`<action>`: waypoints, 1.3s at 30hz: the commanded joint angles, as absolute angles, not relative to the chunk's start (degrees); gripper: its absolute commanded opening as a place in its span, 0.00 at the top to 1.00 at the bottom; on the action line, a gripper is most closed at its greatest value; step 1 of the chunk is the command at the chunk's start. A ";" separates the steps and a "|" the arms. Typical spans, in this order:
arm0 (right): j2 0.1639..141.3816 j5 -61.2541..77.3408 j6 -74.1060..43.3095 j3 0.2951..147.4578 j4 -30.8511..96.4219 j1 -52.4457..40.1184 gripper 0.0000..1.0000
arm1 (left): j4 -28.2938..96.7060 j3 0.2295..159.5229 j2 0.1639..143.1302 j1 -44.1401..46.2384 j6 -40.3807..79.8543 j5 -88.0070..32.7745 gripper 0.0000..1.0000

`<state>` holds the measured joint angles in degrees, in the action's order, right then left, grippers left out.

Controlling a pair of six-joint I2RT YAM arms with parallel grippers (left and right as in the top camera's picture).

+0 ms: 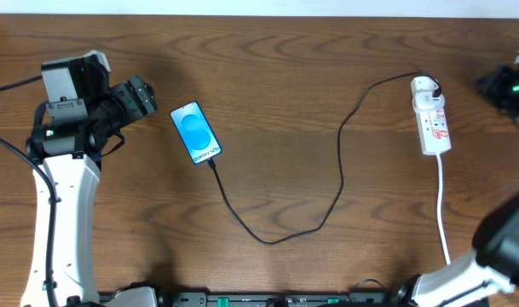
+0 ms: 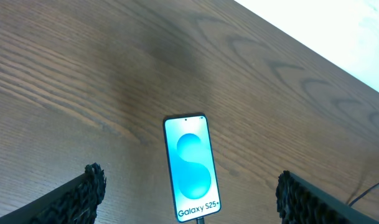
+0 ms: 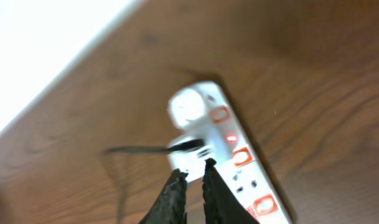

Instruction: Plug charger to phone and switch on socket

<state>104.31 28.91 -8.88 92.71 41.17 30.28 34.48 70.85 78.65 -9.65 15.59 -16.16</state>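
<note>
So, one phone lying flat on the wooden surface, one charger running from its bottom edge to one socket at far right. Left gripper jaws wide apart above the phone; right gripper jaws nearly together near the socket, holding nothing.

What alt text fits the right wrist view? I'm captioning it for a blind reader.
Blurred close-up: the right gripper, fingers nearly together and holding nothing, is moving high above the table near a white power strip with red-ringed switches, one small red light glowing. A white plug adapter sits in the strip, a thin black cable trailing left over the brown wooden table.
</note>
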 commanded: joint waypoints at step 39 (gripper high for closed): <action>78.32 12.53 13.58 93.65 77.71 4.12 0.01 | 34.48 70.74 78.98 -9.74 15.03 -15.77 0.11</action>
